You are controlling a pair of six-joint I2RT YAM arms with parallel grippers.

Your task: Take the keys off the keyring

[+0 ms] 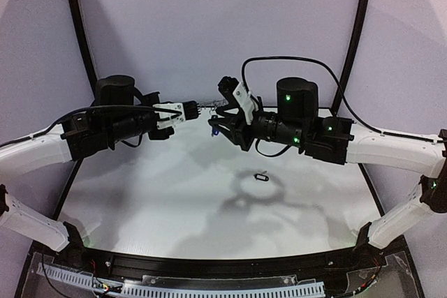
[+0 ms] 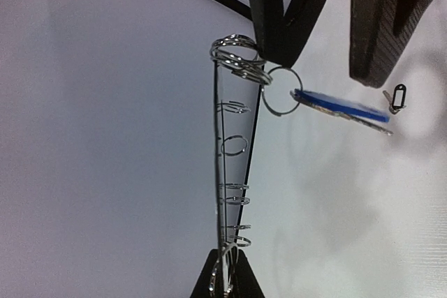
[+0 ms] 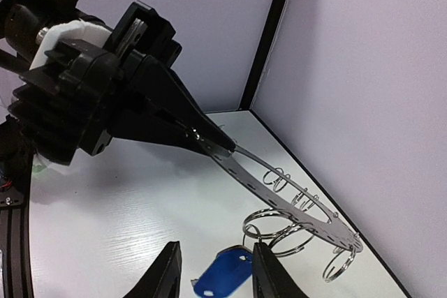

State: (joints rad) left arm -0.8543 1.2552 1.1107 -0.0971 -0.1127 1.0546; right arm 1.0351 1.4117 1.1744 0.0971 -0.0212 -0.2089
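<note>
The flat grey open keyring hoop fringed with thin wire loops (image 3: 246, 162) hangs in the air, clamped at its rim by your left hand (image 3: 209, 141). The blue-headed silver key (image 3: 223, 273) dangles from one loop between your right hand's (image 3: 215, 259) parted fingers. The slim black-headed key (image 1: 262, 177) lies beneath that hand on the white tabletop (image 1: 140, 193). Close squarely on the blue head, then wind it along the loop's coil.
</note>
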